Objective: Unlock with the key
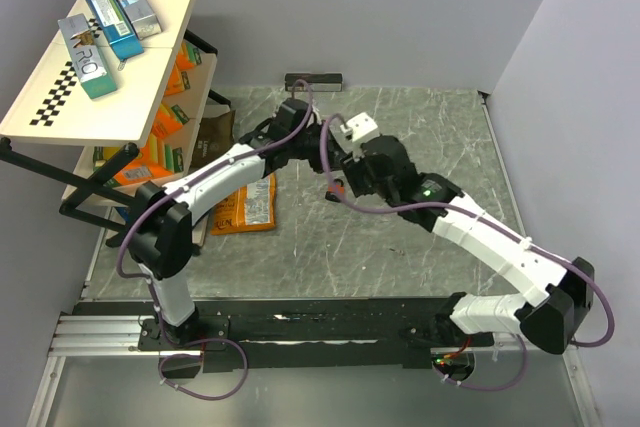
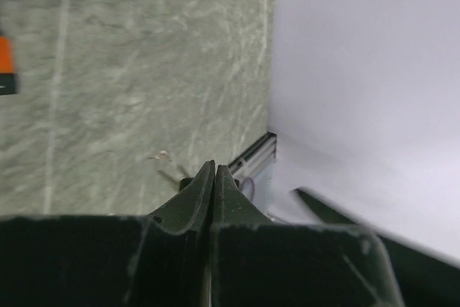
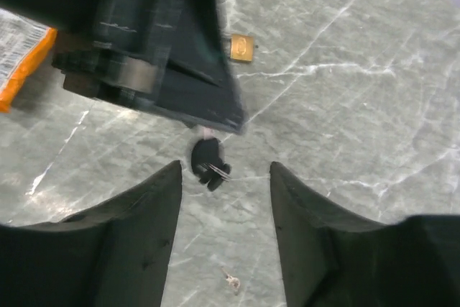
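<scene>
The key (image 3: 207, 160), a small dark black-headed cluster, hangs just under the tip of my left gripper (image 3: 228, 118) in the right wrist view. The left gripper (image 2: 214, 166) has its fingers pressed together on the cluster's top; only a dark bit peeks past the tips in its own view. My right gripper (image 3: 225, 165) is open and empty, with the key just beyond and between its fingertips. The small brass padlock (image 3: 241, 47) lies on the marbled table further off. In the top view both grippers meet at mid-table, the right one to the right of the left.
An orange snack packet (image 1: 245, 209) lies left of the grippers, also in the right wrist view (image 3: 18, 52). A shelf rack (image 1: 100, 97) with boxes stands at far left. A tiny scrap (image 3: 230, 280) lies on the table. White walls (image 2: 359, 70) close in the back and right.
</scene>
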Tool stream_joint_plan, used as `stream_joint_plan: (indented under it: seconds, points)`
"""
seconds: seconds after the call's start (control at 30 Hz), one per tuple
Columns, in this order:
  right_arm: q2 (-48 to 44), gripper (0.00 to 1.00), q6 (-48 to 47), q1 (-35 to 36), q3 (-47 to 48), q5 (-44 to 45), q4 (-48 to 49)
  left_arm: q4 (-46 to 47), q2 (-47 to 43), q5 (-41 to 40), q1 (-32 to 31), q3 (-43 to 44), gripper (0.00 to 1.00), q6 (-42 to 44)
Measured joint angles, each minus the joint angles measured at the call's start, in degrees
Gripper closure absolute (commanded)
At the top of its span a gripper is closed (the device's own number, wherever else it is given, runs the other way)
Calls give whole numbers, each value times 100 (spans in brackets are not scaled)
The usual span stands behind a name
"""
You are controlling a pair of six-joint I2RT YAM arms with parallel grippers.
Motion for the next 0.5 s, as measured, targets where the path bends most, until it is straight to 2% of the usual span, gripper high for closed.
stream_joint_plan:
  seconds: [0.07,0.23,0.3,0.5]
  points:
    - [-116,27,109,-284,0,-415,-13,164,-111,-52,92,-286,99,105]
    - [-638,26,699,-1655,-247,-2544,243,601,-468,-26,374,-778,99,398]
    - [-723,31,990,-2155,-358,-3486,382,881,-636,42,479,-977,99,568]
    - [-262,36,1864,-2695,-439,-5858,1056,1921,-1021,658,549,-1513,99,953]
